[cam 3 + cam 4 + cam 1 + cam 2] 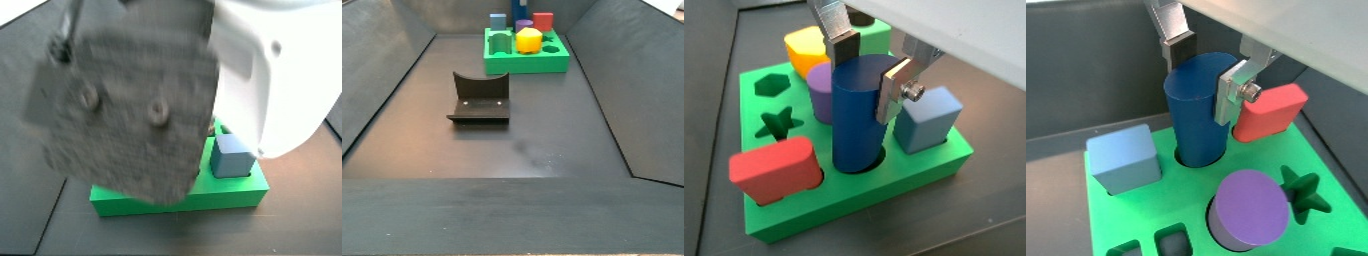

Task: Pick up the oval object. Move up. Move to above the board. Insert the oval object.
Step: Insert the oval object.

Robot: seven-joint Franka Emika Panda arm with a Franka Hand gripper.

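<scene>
In a wrist view, the gripper (871, 68) stands over the board (885, 190), its silver fingers (839, 35) on either side of the top of the oval object (858, 115). The dark blue peg stands upright with its lower end sunk in a hole of the green slab. The jaws sit close against the peg's upper sides, but whether they press on it cannot be told. Around it stand a purple cylinder (819, 92), a yellow block (804, 46), a light blue cube (930, 120) and a red block (775, 168); a hexagon hole (772, 85) and a star hole (778, 123) lie open.

In a wrist view from the opposite side, the gripper (1208, 62) again brackets the oval object (1200, 108), seated in the board (1313, 235), with the light blue cube (1125, 158), the red block (1269, 112) and the purple cylinder (1248, 208) nearby.

In a side view, the blurred arm body fills most of the picture; only a corner of the board (201, 198) and the light blue cube (234, 158) show.

In a side view down the dark floor, the fixture (478, 98) stands in the middle, well apart from the board (543, 65) at the far end.
</scene>
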